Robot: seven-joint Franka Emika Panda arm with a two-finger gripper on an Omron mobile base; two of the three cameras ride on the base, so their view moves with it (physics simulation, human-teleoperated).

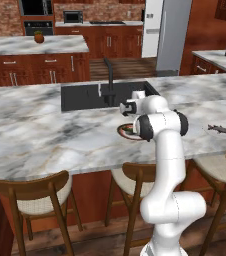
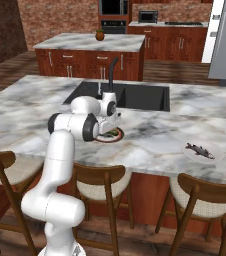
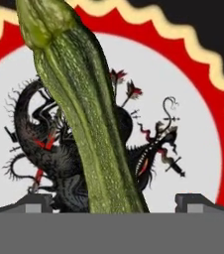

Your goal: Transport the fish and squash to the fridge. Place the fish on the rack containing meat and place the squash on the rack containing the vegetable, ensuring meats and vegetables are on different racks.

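Squash first, by the look of it: the long, bumpy, olive-green squash [image 3: 79,114] lies on a round plate [image 3: 193,99] with a red band, a cream scalloped edge and a dark dragon figure on its white centre, and the two-finger gripper [image 3: 114,201] hangs directly above it with its jaws spread wide and nothing yet gripped between them. In the hand view the squash's long axis runs from between the two dark fingertips [image 3: 34,201] up and away to its stem end at the top of the picture, leaning a little to the left, so the jaws stand on either side of the body, across its narrow width. That is the relation a grasp needs; I judge a straight descent would bring the fingers down on each flank. The plate rests on the grey-veined marble counter [image 1: 35,140] just in front of the black sink [image 2: 135,97]. The small, flat, dark fish [image 2: 200,150] lies further along the same counter, to the robot's right and well apart from the gripper. The tall grey-silver fridge [image 1: 167,35] stands open across the kitchen.
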